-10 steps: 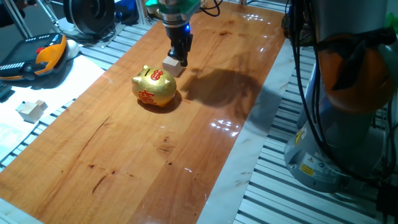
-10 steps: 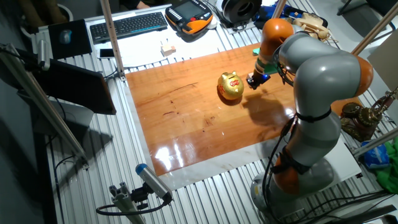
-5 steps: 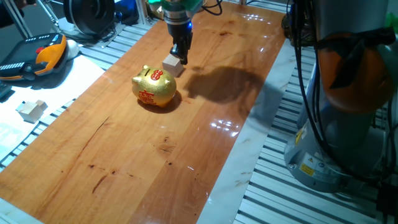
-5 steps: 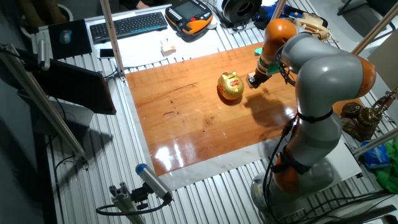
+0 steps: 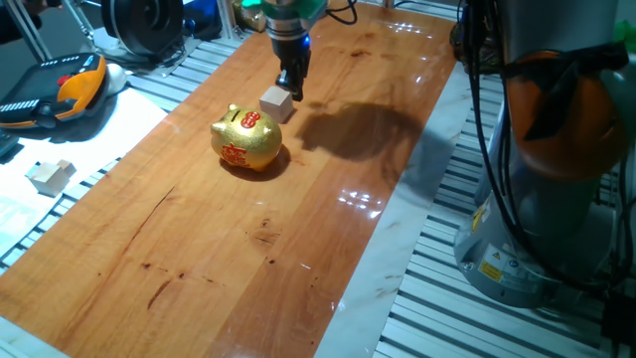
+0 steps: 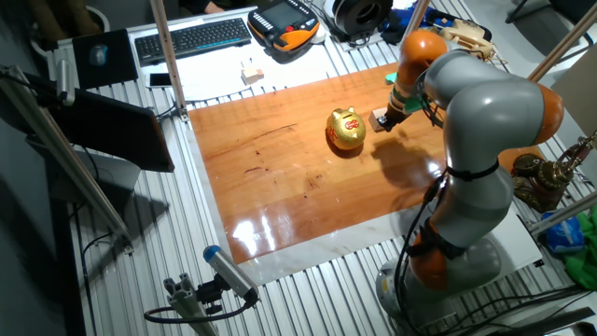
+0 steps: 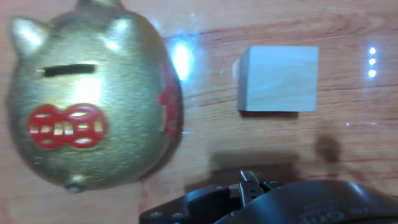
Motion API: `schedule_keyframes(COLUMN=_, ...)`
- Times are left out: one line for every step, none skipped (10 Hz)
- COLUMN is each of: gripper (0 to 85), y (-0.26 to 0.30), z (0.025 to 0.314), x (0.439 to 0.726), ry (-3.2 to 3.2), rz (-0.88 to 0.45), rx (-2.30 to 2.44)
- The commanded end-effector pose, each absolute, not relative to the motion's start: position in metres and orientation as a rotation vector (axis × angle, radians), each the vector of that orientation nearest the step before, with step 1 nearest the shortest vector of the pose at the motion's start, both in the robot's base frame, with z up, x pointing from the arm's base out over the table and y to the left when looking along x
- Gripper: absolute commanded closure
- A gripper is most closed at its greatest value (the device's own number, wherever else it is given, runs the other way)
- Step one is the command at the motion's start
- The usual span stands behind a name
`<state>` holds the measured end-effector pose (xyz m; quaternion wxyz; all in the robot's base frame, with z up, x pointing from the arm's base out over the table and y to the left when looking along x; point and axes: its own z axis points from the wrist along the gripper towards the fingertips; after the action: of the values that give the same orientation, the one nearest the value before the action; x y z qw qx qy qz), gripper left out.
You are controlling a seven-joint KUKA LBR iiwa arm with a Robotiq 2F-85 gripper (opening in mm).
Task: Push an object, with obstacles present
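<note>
While gripper (image 5: 292, 91) is fully closed, smooth pale wooden cube (image 7: 278, 78) sits beside glittery, rounded golden piggy bank (image 7: 92, 99).

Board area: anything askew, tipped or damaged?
Nothing stands out. The piggy bank sits upright, the wooden cube rests flat on the board beside it, apart from it, and the gripper is above and just right of the cube.

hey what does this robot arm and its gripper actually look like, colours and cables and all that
The arm has bulky, rounded silver-grey segments with orange bands at the joints. Black cables run along its side. The gripper is small and dark, with slim black fingers, a blue light glowing just above them and a teal-green part higher up. A yellow warning label sits on the base.
</note>
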<state>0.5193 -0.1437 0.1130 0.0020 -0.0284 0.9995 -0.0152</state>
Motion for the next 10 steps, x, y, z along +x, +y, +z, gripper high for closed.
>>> schedule_keyframes(gripper=85.0, y=-0.148, z=0.112, x=0.52, ry=3.136, rz=-0.046, rx=-0.092)
schedule_keyframes(gripper=85.0, y=-0.151, z=0.11, x=0.522, ry=3.134, rz=-0.046, rx=-0.09)
schedule_keyframes(gripper=85.0, y=-0.153, z=0.108, x=0.524, ry=3.13, rz=-0.053, rx=-0.088)
schedule_keyframes(gripper=85.0, y=-0.157, z=0.105, x=0.526, ry=3.127, rz=-0.053, rx=-0.09)
schedule_keyframes(gripper=85.0, y=-0.161, z=0.101, x=0.528, ry=3.122, rz=-0.053, rx=-0.097)
schedule_keyframes(gripper=85.0, y=-0.164, z=0.098, x=0.53, ry=3.12, rz=-0.046, rx=-0.104)
schedule_keyframes(gripper=85.0, y=-0.166, z=0.096, x=0.532, ry=3.12, rz=-0.039, rx=-0.104)
schedule_keyframes(gripper=85.0, y=-0.167, z=0.093, x=0.533, ry=3.12, rz=-0.037, rx=-0.104)
schedule_keyframes(gripper=85.0, y=-0.167, z=0.091, x=0.535, ry=3.12, rz=-0.03, rx=-0.102)
schedule_keyframes(gripper=85.0, y=-0.165, z=0.09, x=0.538, ry=3.12, rz=-0.025, rx=-0.097)
